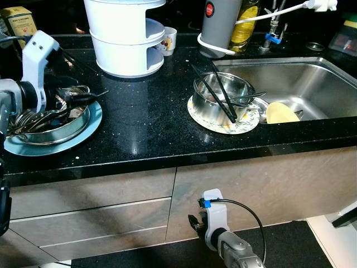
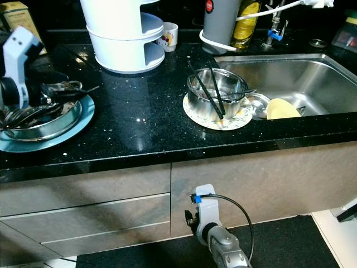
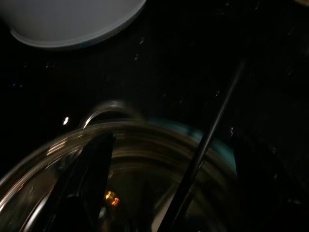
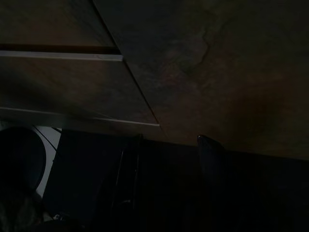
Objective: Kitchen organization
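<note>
At the left end of the black counter (image 1: 139, 128), the robot's left gripper (image 1: 83, 96) hangs over a steel bowl (image 1: 53, 125) sitting on a blue plate (image 1: 92, 120), with spoons and other cutlery (image 1: 33, 118) heaped inside. The wrist view looks down over the bowl's rim, one black finger (image 3: 94, 164) on either side of a thin black chopstick (image 3: 207, 140) that slants across it; the gripper looks spread rather than clamped, gripping nothing for certain.

Behind stands a white tiered container (image 1: 125, 33) with a small cup (image 1: 169, 39) beside it. Toward the middle, a second steel bowl (image 1: 222, 95) rests on a patterned plate (image 1: 223, 121) at the sink's edge, crossed by black chopsticks (image 1: 220, 92). To the right, a grey kettle (image 1: 220, 25) and an oil bottle (image 1: 245, 25) stand behind the sink (image 1: 312, 84), where a yellow dish (image 1: 281, 113) lies.

The right gripper (image 1: 196, 223) hangs idle below, before the cabinet drawers (image 1: 100, 215); whether it is spread or closed cannot be told.

The step in hand appears to be gathering utensils into the left bowl. Next would likely come pinching the chopstick or moving on to the pair in the middle bowl.
</note>
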Available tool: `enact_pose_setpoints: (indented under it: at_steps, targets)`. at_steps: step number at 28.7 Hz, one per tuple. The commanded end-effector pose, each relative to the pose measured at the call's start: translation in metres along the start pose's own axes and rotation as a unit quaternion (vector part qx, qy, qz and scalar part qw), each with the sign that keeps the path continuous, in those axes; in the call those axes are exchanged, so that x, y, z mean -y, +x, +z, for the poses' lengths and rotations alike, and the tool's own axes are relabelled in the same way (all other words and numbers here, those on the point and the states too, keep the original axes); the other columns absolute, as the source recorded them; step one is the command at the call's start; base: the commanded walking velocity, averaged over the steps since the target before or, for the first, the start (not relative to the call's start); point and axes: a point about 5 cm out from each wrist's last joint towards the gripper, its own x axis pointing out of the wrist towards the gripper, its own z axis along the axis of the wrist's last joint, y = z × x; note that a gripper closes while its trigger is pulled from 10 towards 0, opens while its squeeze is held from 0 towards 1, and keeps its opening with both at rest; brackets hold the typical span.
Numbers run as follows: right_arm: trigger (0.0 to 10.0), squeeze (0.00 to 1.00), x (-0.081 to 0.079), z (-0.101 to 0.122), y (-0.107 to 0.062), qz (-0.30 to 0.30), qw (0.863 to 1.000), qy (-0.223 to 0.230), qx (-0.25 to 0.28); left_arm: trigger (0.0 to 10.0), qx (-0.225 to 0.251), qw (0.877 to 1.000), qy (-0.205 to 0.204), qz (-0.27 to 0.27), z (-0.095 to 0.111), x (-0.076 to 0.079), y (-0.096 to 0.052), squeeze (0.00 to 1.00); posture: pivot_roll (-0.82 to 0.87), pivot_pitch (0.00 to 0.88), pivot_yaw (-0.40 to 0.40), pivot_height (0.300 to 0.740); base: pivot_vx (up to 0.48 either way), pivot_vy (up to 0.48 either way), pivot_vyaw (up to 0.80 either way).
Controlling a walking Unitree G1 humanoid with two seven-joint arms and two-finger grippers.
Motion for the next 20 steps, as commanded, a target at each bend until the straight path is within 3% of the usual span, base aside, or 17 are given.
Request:
enact_pose_setpoints:
  at_steps: [1,7,13,20]
  targets:
    - [10.0,0.00,0.001,-0.009,-0.002,-0.004,1.000,0.010,-0.014,10.0,-0.030,0.999,0.024,0.008,-0.001,-0.007,-0.009,0.00,-0.04,0.169,-0.022,0.740,0.000,0.000,0.00]
    - [10.0,0.00,0.001,-0.009,-0.002,-0.003,1.000,0.010,-0.015,10.0,-0.075,0.996,0.042,0.001,-0.013,-0.008,-0.012,0.00,-0.04,0.168,-0.023,0.740,0.000,0.000,0.00]
    - [10.0,0.00,0.001,-0.010,-0.002,-0.003,1.000,0.009,-0.016,10.0,-0.081,0.996,0.033,-0.001,-0.018,-0.008,-0.011,0.00,-0.04,0.163,-0.024,0.740,0.000,0.000,0.00]
    - [10.0,0.00,0.002,-0.010,-0.002,-0.004,1.000,0.009,-0.016,9.1,-0.089,0.995,0.038,0.010,-0.023,-0.008,-0.009,0.00,-0.05,0.166,-0.023,0.740,0.000,0.000,0.00]
